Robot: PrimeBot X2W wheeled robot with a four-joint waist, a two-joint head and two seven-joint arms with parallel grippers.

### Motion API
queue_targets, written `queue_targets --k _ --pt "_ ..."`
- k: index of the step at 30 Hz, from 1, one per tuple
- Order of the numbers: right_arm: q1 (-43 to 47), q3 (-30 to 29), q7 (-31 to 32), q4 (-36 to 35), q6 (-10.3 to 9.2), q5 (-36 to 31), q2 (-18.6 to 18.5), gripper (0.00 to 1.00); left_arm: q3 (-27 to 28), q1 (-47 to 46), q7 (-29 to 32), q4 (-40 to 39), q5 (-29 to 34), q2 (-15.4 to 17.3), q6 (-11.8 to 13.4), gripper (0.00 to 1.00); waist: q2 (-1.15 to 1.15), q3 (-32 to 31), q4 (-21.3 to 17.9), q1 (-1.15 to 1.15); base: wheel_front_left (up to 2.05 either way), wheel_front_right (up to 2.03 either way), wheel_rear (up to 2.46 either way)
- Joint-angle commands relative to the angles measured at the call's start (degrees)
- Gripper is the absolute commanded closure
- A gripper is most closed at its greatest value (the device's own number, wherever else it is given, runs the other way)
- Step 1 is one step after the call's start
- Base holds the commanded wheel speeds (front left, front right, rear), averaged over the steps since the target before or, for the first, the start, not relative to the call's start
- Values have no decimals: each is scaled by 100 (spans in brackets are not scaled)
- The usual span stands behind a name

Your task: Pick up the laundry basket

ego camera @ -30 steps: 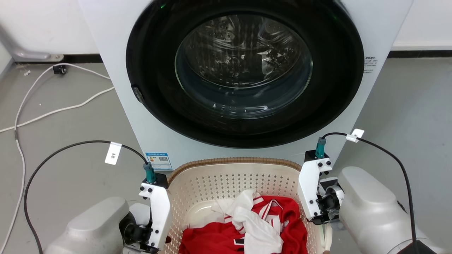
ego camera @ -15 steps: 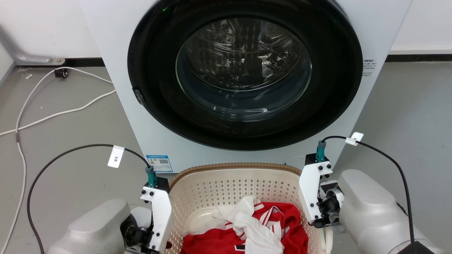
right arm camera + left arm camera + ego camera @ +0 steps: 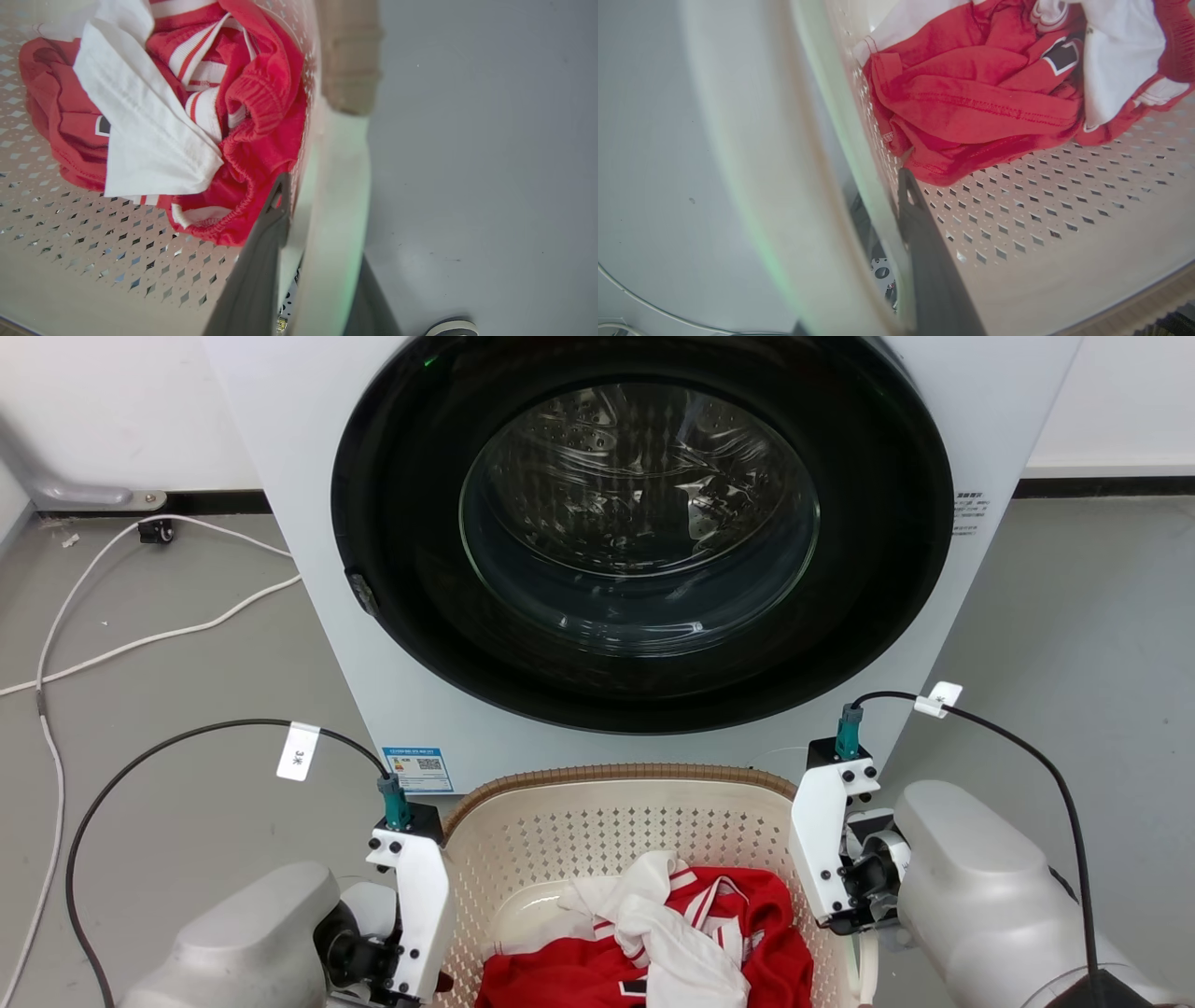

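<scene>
The right gripper (image 3: 322,228) has one dark finger (image 3: 261,261) laid flat on the inner wall of the basket (image 3: 611,773) and the other outside. Wall and pale handle fill the gap between them, so it pinches the side, a hold that suits a straight lift. The left gripper (image 3: 878,210) mirrors this, its inner finger (image 3: 927,247) lying against the perforated wall. Its outer finger is hidden behind the blurred handle, so I cannot tell whether that side is clamped. Taking opposite sides should keep the load level, I judge, so the clothes (image 3: 653,943), red and white and heaped toward the near end, are unlikely to tip it. The basket sits low in front of the washer (image 3: 299,523), its far rim close to the machine's foot. Whether it is clear of the floor (image 3: 187,691) cannot be told. The next move calls for both arms rising together, evenly, lest one side slip
</scene>
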Motion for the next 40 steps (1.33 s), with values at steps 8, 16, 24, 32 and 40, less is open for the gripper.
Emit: queue_targets --k 8,16,24,32,40 --pt "-160 58 -23 26 0 44 -104 100 -27 -46 9 102 1 89 -17 100 0 -4 20 0 0 0 0" --pt "-182 86 -36 52 0 89 -105 100 -34 -62 29 129 0 137 -17 100 0 -17 28 0 0 0 0" --pt "-194 128 -54 63 0 143 -108 100 -37 -78 25 159 0 121 -16 100 0 -29 28 0 0 0 0" --pt "-209 158 -69 81 0 189 -107 100 -40 -86 69 132 -3 133 -16 100 0 -28 47 0 0 0 0" --pt "-215 183 -73 94 0 238 -108 100 -42 -92 79 168 -7 152 -16 100 0 -32 52 0 0 0 0"
